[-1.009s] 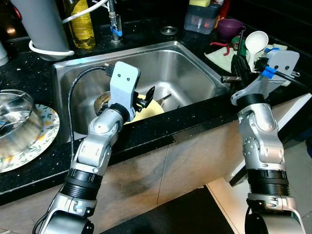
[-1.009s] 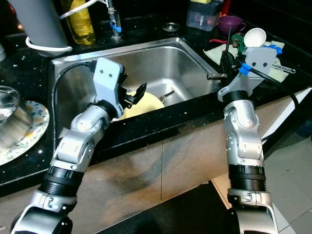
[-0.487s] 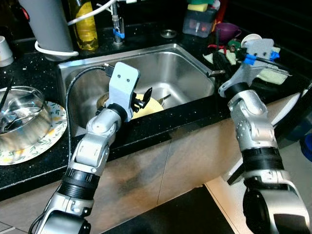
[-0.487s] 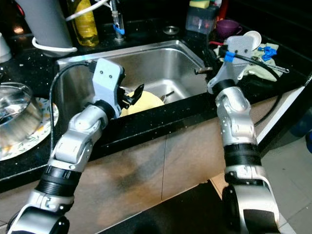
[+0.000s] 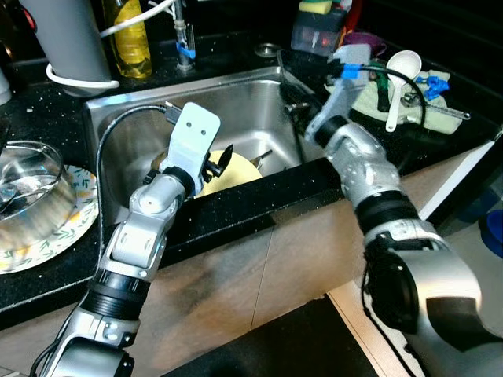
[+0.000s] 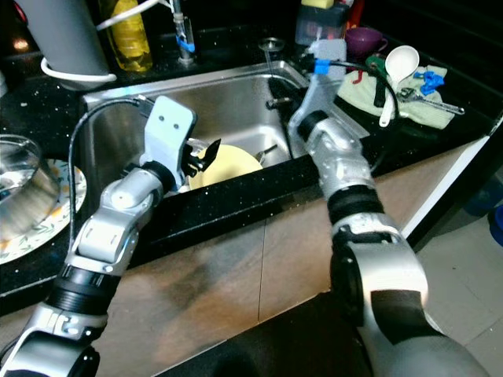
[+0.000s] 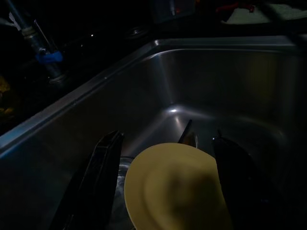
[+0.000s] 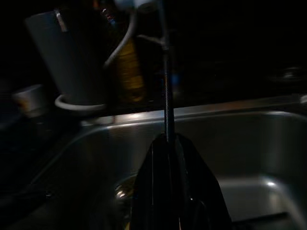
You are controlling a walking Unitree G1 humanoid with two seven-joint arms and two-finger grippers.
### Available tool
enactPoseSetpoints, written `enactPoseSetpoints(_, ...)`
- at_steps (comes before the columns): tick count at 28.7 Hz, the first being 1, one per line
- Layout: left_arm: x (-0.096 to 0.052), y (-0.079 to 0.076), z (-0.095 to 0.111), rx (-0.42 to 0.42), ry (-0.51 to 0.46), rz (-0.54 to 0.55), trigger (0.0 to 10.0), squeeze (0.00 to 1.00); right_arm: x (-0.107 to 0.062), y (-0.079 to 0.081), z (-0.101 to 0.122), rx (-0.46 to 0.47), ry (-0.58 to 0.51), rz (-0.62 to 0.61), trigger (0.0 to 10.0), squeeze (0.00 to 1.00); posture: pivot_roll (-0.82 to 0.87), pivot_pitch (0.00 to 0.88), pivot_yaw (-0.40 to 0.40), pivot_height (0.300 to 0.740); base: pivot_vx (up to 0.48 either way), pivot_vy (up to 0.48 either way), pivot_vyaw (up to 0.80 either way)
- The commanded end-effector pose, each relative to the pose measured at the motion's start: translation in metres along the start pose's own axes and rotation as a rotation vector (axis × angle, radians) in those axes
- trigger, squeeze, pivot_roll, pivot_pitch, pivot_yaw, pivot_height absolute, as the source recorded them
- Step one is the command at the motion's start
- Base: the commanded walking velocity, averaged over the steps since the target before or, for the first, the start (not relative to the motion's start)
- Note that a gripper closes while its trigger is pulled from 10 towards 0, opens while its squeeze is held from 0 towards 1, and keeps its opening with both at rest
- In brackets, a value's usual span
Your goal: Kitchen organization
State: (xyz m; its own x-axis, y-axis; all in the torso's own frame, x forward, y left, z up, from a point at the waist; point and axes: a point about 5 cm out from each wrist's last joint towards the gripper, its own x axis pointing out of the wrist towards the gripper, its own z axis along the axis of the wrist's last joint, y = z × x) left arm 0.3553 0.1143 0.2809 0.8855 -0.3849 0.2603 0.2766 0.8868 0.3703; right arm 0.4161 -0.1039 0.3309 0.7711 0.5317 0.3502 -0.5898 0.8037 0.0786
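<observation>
Your left gripper (image 7: 165, 191) hangs low in the sink (image 5: 259, 94), fingers spread to either side of the yellow plate (image 5: 228, 171) lying on the sink floor, not visibly touching it. Your right gripper (image 8: 169, 158) is over the sink's right side, fingers pressed together on a thin rod (image 8: 166, 91) standing upright.

Plate (image 5: 228, 174) in sink (image 5: 259, 98); bowl (image 5: 27, 184) left; ladle (image 5: 399, 75) right.
</observation>
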Motion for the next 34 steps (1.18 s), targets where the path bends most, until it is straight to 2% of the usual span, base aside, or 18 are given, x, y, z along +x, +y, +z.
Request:
enactPoseSetpoints(1,-0.004,0.004,0.000,0.016,0.009,0.010,10.0,0.00,0.000,0.004,-0.018,0.059,0.062,0.012,10.0,0.00,-0.06,0.258,-0.034,0.740,0.000,0.000,0.00)
enactPoseSetpoints(3,-0.006,0.007,0.000,0.015,0.011,0.018,10.0,0.00,0.004,0.011,-0.024,0.080,0.083,0.040,10.0,0.00,-0.06,0.261,-0.036,0.740,0.000,0.000,0.00)
enactPoseSetpoints(6,-0.007,0.008,0.001,0.015,0.011,0.016,10.0,0.00,0.005,0.019,-0.033,0.058,0.126,0.075,10.0,0.00,-0.06,0.263,-0.037,0.740,0.000,0.000,0.00)
enactPoseSetpoints(9,-0.008,0.009,0.001,0.014,0.013,0.016,10.0,0.00,0.005,0.029,-0.050,-0.026,0.215,0.136,10.0,0.00,-0.05,0.265,-0.039,0.740,0.000,0.000,0.00)
enactPoseSetpoints(13,-0.009,0.009,0.001,0.013,0.017,0.017,10.0,0.00,0.003,0.034,-0.060,-0.094,0.259,0.166,10.0,0.00,-0.05,0.267,-0.041,0.740,0.000,0.000,0.00)
enactPoseSetpoints(23,-0.010,0.009,0.001,0.010,0.026,0.017,10.0,0.00,0.002,0.034,-0.064,-0.141,0.276,0.158,10.0,0.00,-0.05,0.268,-0.043,0.740,0.000,0.000,0.00)
enactPoseSetpoints(24,-0.010,0.009,0.001,0.009,0.027,0.016,10.0,0.00,0.003,0.034,-0.063,-0.144,0.275,0.155,10.0,0.05,-0.05,0.268,-0.043,0.740,0.000,0.000,0.00)
enactPoseSetpoints(25,-0.010,0.009,0.001,0.008,0.028,0.016,10.0,0.00,0.003,0.034,-0.063,-0.146,0.274,0.153,10.0,0.05,-0.05,0.268,-0.043,0.740,0.000,0.000,0.00)
enactPoseSetpoints(26,-0.010,0.008,0.000,0.008,0.029,0.013,10.0,0.00,0.003,0.033,-0.062,-0.150,0.272,0.149,10.0,0.47,-0.05,0.268,-0.043,0.740,0.000,0.000,0.00)
enactPoseSetpoints(27,-0.010,0.008,0.000,0.007,0.030,0.011,10.0,0.00,0.003,0.033,-0.062,-0.152,0.271,0.145,10.0,0.47,-0.05,0.268,-0.043,0.740,0.000,0.000,0.00)
enactPoseSetpoints(28,-0.010,0.007,0.000,0.006,0.031,0.010,10.0,0.00,0.003,0.032,-0.061,-0.159,0.270,0.141,10.0,0.96,-0.06,0.263,-0.040,0.740,0.000,0.000,0.00)
enactPoseSetpoints(29,-0.009,0.007,0.000,0.006,0.031,0.010,10.0,0.00,0.003,0.032,-0.061,-0.166,0.270,0.137,10.0,0.96,-0.06,0.263,-0.040,0.740,0.000,0.000,0.00)
enactPoseSetpoints(30,-0.009,0.007,0.000,0.006,0.031,0.009,10.0,0.00,0.003,0.031,-0.060,-0.180,0.266,0.125,10.0,0.89,-0.06,0.263,-0.040,0.740,0.000,0.000,0.00)
enactPoseSetpoints(31,-0.009,0.007,0.000,0.005,0.031,0.008,10.0,0.00,0.003,0.031,-0.059,-0.183,0.264,0.122,10.0,0.89,-0.06,0.263,-0.040,0.740,0.000,0.000,0.00)
enactPoseSetpoints(32,-0.009,0.007,0.000,0.005,0.031,0.008,10.0,0.00,0.004,0.030,-0.058,-0.181,0.257,0.115,10.0,0.35,-0.06,0.262,-0.038,0.740,0.000,0.000,0.00)
enactPoseSetpoints(33,-0.008,0.007,0.000,0.006,0.031,0.007,10.0,0.00,0.004,0.029,-0.056,-0.181,0.248,0.109,10.0,0.00,-0.06,0.259,-0.035,0.740,0.000,0.000,0.00)
enactPoseSetpoints(34,-0.008,0.007,0.000,0.006,0.031,0.007,10.0,0.00,0.004,0.029,-0.056,-0.181,0.248,0.109,10.0,0.00,-0.06,0.259,-0.035,0.740,0.000,0.000,0.00)
